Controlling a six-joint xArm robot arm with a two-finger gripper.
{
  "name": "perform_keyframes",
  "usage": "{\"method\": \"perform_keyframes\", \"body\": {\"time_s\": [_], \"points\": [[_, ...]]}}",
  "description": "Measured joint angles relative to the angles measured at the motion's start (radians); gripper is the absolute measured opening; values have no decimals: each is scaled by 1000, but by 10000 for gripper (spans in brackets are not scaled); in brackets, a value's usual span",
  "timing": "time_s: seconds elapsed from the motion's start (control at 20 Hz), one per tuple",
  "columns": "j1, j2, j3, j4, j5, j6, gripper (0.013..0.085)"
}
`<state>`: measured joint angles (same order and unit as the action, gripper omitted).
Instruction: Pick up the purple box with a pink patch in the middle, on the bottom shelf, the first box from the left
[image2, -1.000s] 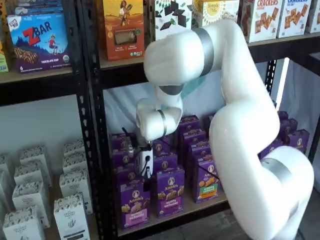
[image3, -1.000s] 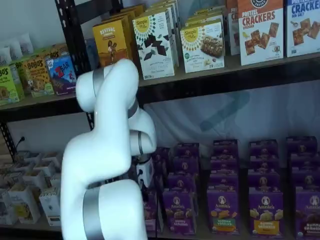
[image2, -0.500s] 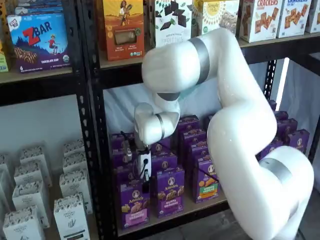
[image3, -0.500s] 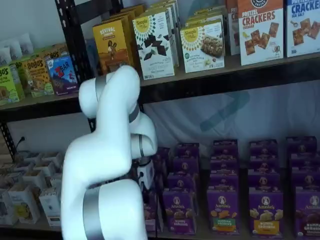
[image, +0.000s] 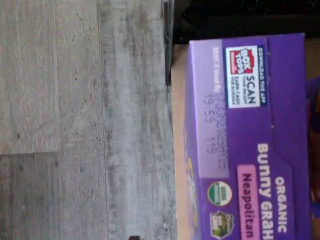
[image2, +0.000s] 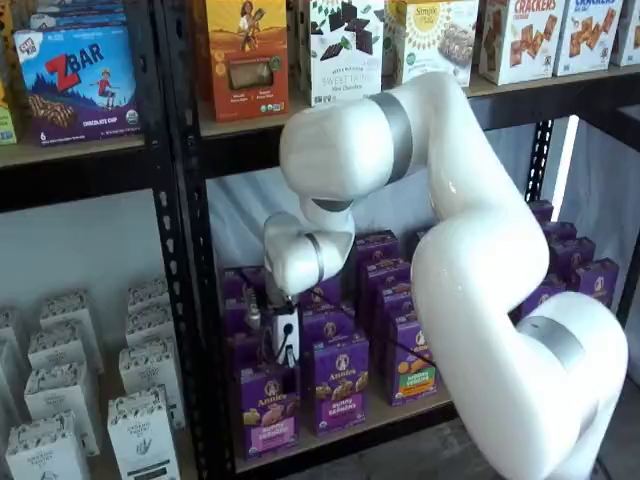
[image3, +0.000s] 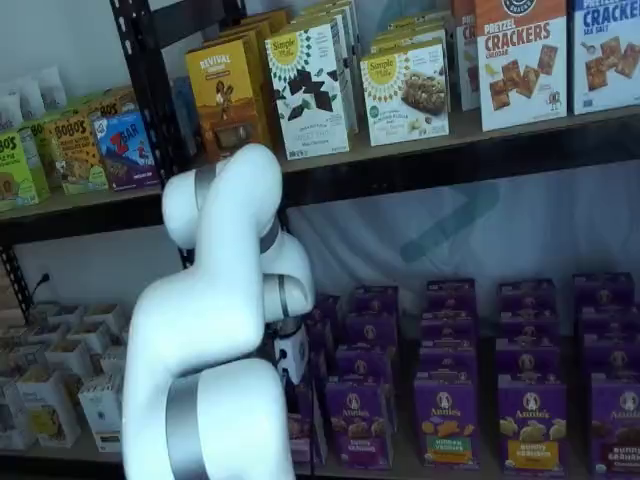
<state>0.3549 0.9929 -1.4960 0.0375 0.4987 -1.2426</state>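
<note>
The purple box with the pink band stands upright at the front of the bottom shelf, at the left end of the front row, right beside the black rack post. Its front faces out so the picture and name can be read, and more purple boxes line up behind it and to its right, so the open way in is from above and from the front. In the wrist view the box's top flap shows close up, with a pink "Neapolitan" tag, sitting at the shelf's edge next to the gray floor. The white arm bends over in front of the shelves and points down. The gripper hangs just above the box, near its top. I cannot tell if the jaws are apart or together, because the fingers are not clear. The box is not lifted yet.
</note>
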Motion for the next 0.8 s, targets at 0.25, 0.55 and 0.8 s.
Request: {"method": "perform_keyframes", "body": {"time_s": [0.25,0.55,0.8], "points": [[4,36,-45,-25,27,26,850],[6,57,-67,-26,29,30,850],[8,69,-78,-29,27,34,850]]}}
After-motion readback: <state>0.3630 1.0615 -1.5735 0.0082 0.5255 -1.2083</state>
